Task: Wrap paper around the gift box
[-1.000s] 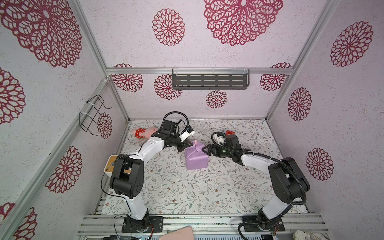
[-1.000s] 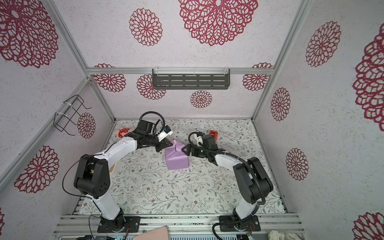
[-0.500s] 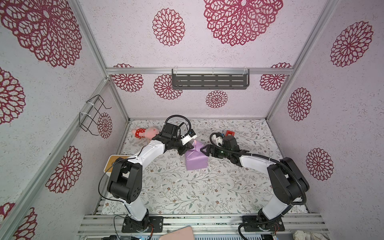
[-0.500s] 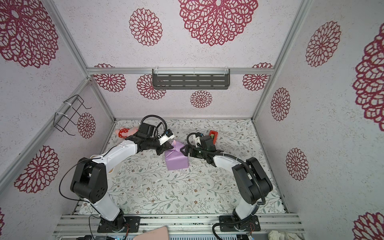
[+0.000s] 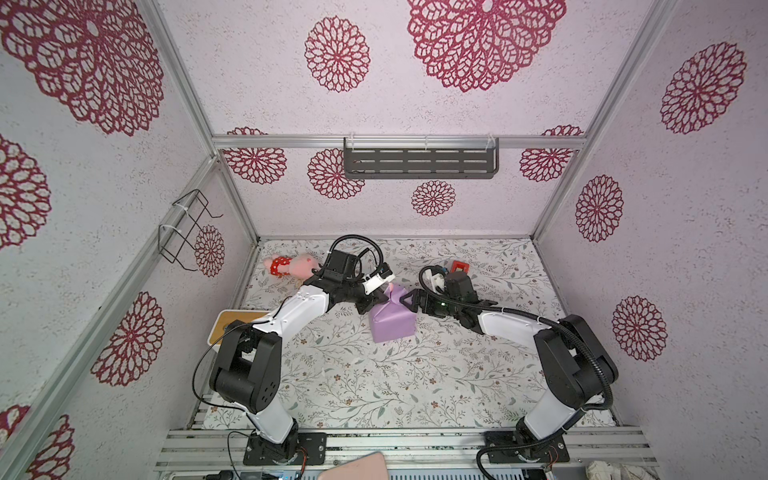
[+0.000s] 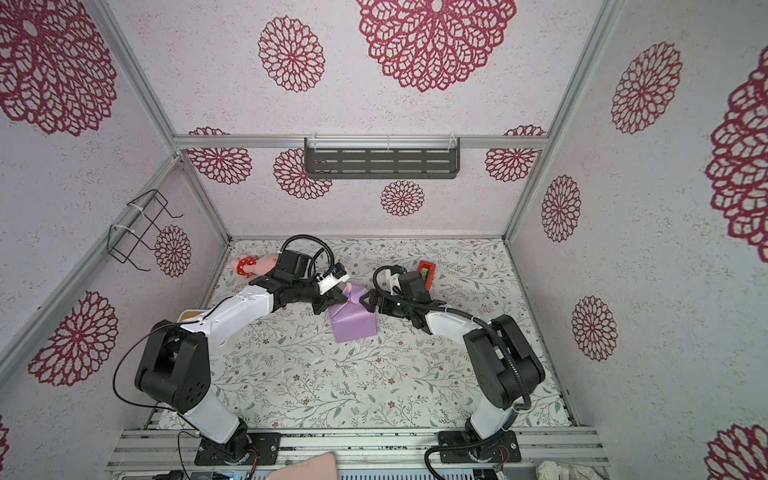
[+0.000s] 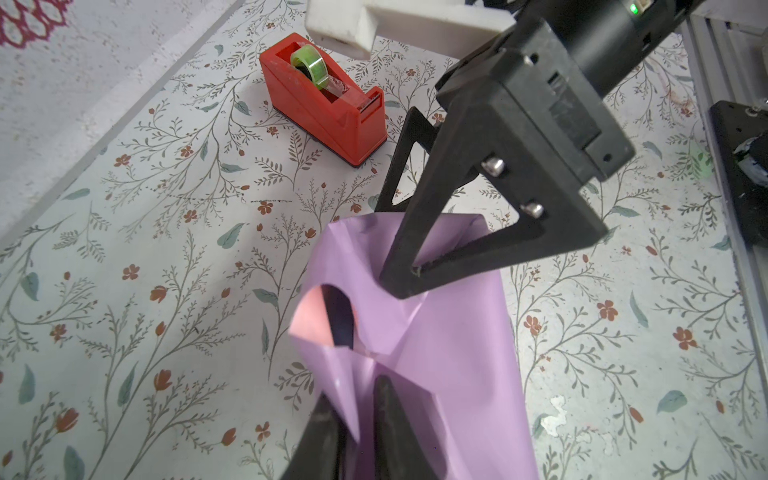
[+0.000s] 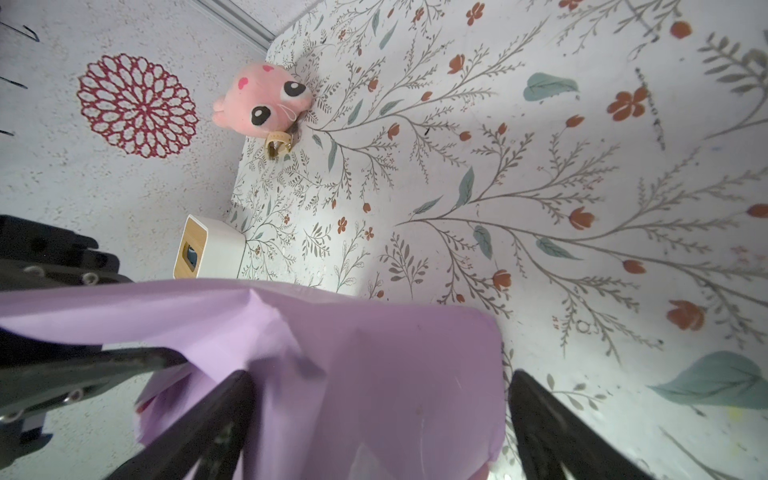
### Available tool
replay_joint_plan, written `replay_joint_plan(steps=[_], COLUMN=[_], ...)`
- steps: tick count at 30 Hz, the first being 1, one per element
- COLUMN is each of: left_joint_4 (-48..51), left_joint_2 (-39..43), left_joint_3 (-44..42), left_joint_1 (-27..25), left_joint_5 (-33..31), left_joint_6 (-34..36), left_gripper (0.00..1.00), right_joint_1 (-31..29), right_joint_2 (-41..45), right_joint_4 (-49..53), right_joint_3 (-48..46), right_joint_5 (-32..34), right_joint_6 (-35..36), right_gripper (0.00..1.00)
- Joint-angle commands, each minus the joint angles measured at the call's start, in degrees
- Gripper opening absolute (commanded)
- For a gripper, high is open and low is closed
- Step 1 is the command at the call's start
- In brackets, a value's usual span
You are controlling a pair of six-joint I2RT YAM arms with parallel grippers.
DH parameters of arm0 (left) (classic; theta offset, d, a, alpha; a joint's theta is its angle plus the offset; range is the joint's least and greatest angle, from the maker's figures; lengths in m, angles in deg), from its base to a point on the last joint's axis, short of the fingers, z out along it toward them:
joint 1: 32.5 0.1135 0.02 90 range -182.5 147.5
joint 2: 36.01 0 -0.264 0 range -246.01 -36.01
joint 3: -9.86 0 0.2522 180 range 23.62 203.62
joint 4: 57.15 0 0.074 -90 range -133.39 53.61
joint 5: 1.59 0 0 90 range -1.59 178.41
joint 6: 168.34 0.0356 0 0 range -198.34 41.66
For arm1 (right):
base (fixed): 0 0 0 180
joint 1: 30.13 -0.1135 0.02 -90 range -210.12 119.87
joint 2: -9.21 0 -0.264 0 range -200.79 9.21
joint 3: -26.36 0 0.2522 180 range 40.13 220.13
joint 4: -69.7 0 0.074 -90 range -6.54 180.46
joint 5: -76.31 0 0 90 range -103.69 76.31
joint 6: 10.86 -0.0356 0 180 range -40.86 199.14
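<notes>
**Enclosure.** The work cell is a box of aluminium posts with pale textured walls printed with crimson rosettes. A dark slotted shelf (image 5: pixel 419 164) hangs on the back wall. A black wire rack (image 5: pixel 187 232) hangs on the left wall.

**Surface.** The table (image 5: pixel 374 374) is covered by a white mat with a grey-green vine and small red flower print. Both arm bases are bolted to a grooved metal rail (image 5: pixel 415 436) at the near edge.

**Task item.** The paper (image 5: pixel 392 322) stands near the centre of the mat, lilac face outward, formed around the gift box (image 7: pixel 340 324). In the left wrist view only a dark patch of the box shows through an open fold, next to a pink flap of the sheet's inner face. The end of the parcel nearest the back wall is loosely gathered.

**Left gripper** (image 5: pixel 376 301). The jaws stand a narrow gap apart with a fold of the paper between them. Whether they pinch it cannot be told.

**Right gripper** (image 5: pixel 404 301). The jaws are spread wide and grasp nothing. One finger (image 7: pixel 415 266) rests on the lilac top; the other stands past the parcel's edge.

**Other items.**
- A red tape dispenser (image 5: pixel 459 266) sits near the back wall, behind the right arm.
- A pink plush toy (image 5: pixel 293 266) lies in the back left corner.
- A white tissue box with a wooden top (image 5: pixel 232 326) sits at the left edge of the mat.
</notes>
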Motion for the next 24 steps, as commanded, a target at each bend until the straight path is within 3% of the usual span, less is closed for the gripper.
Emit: replay_joint_plan(steps=[1, 11, 24], left_joint_4=[-1.1, -0.4, -5.3], left_joint_2=[0.9, -3.4, -3.7], left_joint_3=[0.2, 5.3, 5.8], left_joint_1=[-0.4, -0.3, -0.5], left_joint_5=[3.0, 6.0, 7.5], left_joint_6=[1.0, -0.4, -6.5], left_gripper=[0.24, 0.32, 0.33], right_joint_1=[-0.4, -0.6, -0.6], right_joint_2=[-0.5, -0.6, -1.5], right_joint_4=[1.4, 1.9, 1.8], right_joint_3=[0.2, 0.7, 0.7], right_joint_5=[1.4, 1.4, 1.4], right_joint_6=[-0.2, 0.1, 0.1], right_gripper=[0.97, 0.97, 0.97])
